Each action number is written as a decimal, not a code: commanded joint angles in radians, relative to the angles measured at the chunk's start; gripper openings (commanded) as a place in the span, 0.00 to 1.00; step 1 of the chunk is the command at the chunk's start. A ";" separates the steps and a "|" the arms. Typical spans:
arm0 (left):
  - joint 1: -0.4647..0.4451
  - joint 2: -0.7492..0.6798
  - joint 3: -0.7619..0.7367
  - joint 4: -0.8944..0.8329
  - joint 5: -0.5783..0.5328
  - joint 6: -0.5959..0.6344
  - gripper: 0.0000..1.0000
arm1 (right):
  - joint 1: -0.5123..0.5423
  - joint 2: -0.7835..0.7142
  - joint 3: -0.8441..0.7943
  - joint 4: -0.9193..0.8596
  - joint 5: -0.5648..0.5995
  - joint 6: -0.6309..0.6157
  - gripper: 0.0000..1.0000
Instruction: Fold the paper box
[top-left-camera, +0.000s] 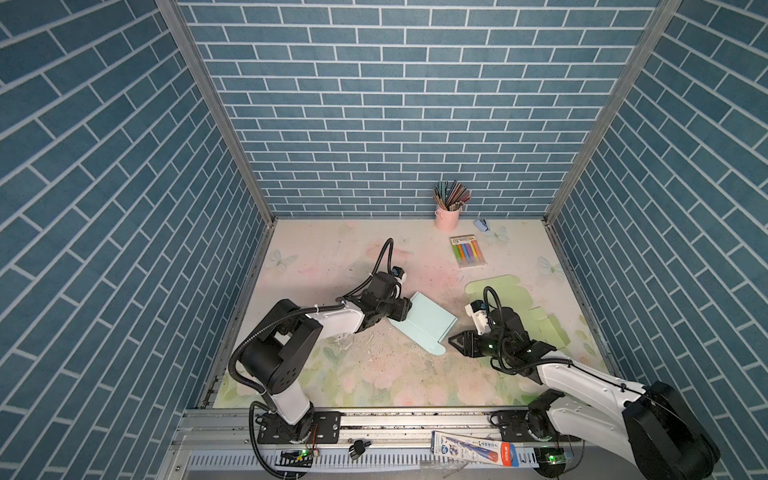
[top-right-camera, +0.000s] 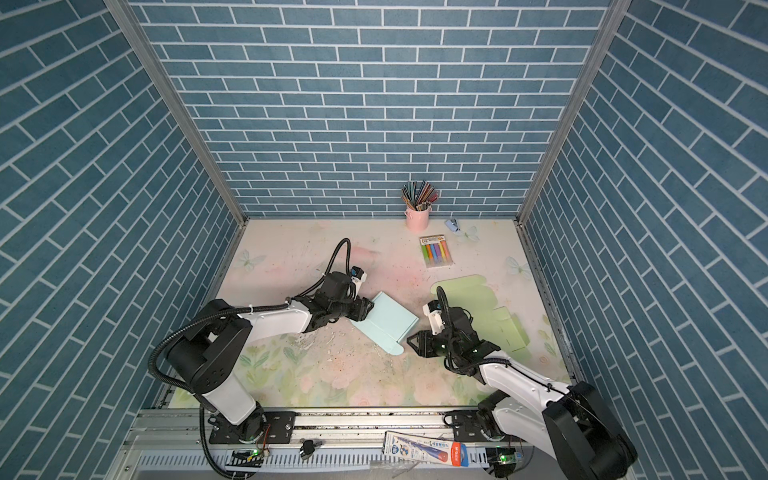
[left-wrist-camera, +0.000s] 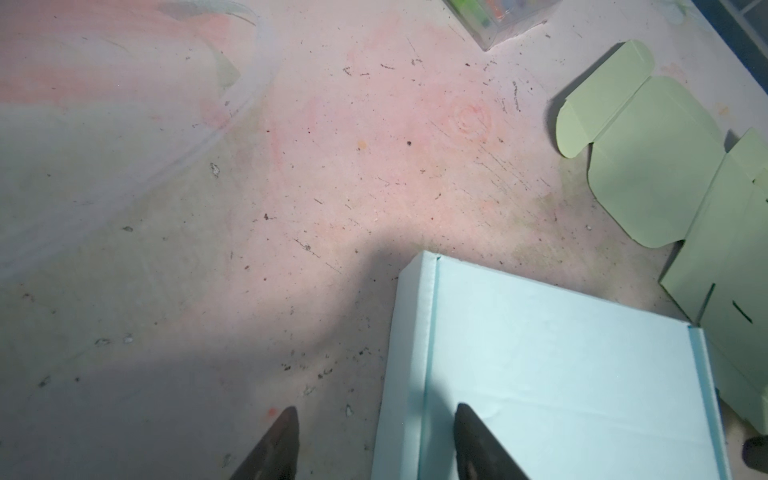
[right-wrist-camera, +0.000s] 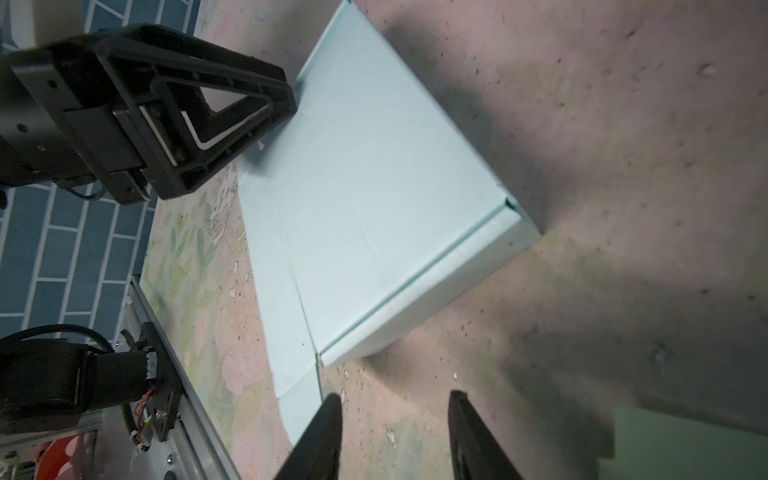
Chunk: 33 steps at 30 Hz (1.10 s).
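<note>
Blue brick-patterned walls are enclosing a floral bench (top-left-camera: 332, 257). The pale blue paper box (top-left-camera: 428, 322) is sitting near the middle of it, between the two arms, and is only partly formed. In the right wrist view a side wall (right-wrist-camera: 436, 291) is standing up, while one long flap (right-wrist-camera: 282, 291) is lying flat on the bench along the side facing the robot.

The left end effector (top-left-camera: 401, 311) is hanging at the box's left corner. In the left wrist view its jaws are standing apart, one fingertip (left-wrist-camera: 469, 424) over the box floor and the other off it, straddling a raised wall without pinching it.

The right end effector (top-left-camera: 453, 343) is pointing at the box's near right corner, just beside the flap's rounded end, with its jaws moderately apart and holding nothing.

The flap's long axis is running from one end effector toward the other. Either could reach it, but the right one seems nearer its free tip. I am judging that raising this flap is the coming step.

A flat green blank (top-left-camera: 511, 291) is lying beneath the right arm, apart from the work.
</note>
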 joint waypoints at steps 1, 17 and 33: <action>0.001 -0.028 -0.037 -0.042 -0.016 0.013 0.50 | -0.010 0.031 0.036 0.075 -0.057 0.042 0.40; -0.047 -0.152 -0.187 -0.001 -0.035 -0.068 0.45 | -0.076 0.357 0.255 0.073 -0.072 -0.186 0.36; -0.049 -0.280 -0.231 -0.025 -0.080 -0.098 0.45 | -0.095 0.336 0.322 -0.025 0.035 -0.317 0.38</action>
